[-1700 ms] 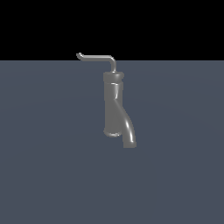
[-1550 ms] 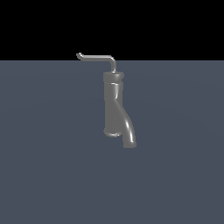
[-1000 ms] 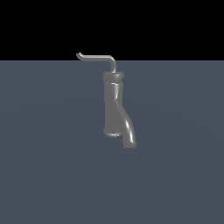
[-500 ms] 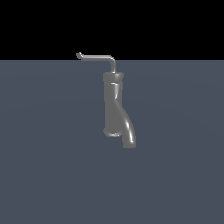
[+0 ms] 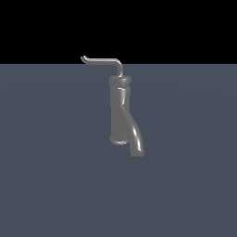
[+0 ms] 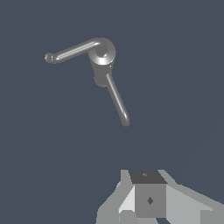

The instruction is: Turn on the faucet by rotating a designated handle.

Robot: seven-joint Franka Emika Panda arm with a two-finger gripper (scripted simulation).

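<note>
The gripper [image 6: 149, 205] shows only in the wrist view, as a grey block at the frame's edge; whether its jaws are apart or together cannot be told. It holds nothing and is well apart from the faucet [image 5: 121, 111], looking down on its top. The handle [image 5: 102, 60], a thin bent rod, reaches from the faucet's top toward the exterior view's left. The faucet stands on a plain blue-grey surface [image 5: 55, 176] under a black background [image 5: 185, 28].
</note>
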